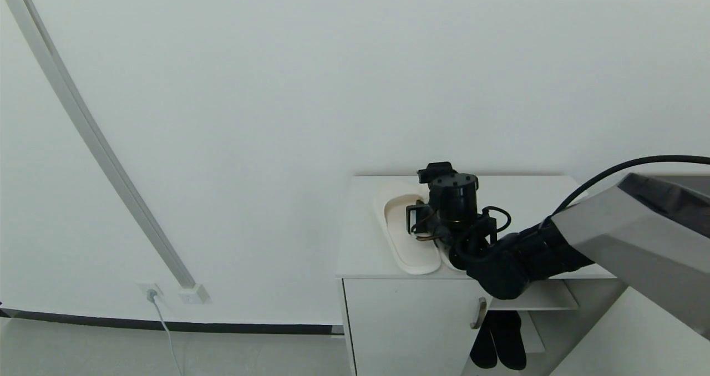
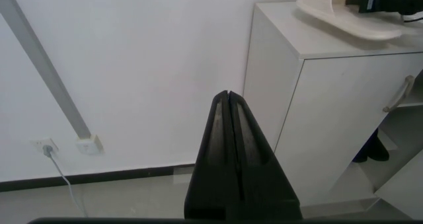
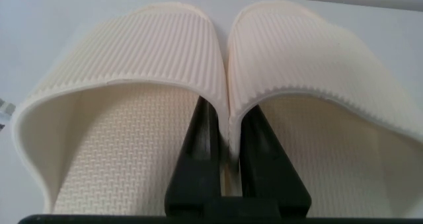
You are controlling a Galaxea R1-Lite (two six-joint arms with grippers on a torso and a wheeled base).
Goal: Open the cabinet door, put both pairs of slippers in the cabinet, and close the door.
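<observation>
A pair of cream slippers (image 1: 407,237) lies side by side on top of the white cabinet (image 1: 410,320). My right gripper (image 1: 427,220) is down on them. In the right wrist view it (image 3: 228,118) has one finger inside each slipper (image 3: 132,72), pinching their two inner walls together. A black pair of slippers (image 1: 497,340) lies flat in the cabinet's open right compartment, under a shelf. The left-hand door with its handle (image 1: 478,313) is closed. My left gripper (image 2: 228,98) is shut and empty, raised and left of the cabinet (image 2: 330,98).
A white panel (image 1: 638,337) at the lower right looks like the swung-open cabinet door. A wall socket with a cable (image 1: 150,294) and a slanted grey conduit (image 1: 94,137) are on the wall to the left. Bare floor lies left of the cabinet.
</observation>
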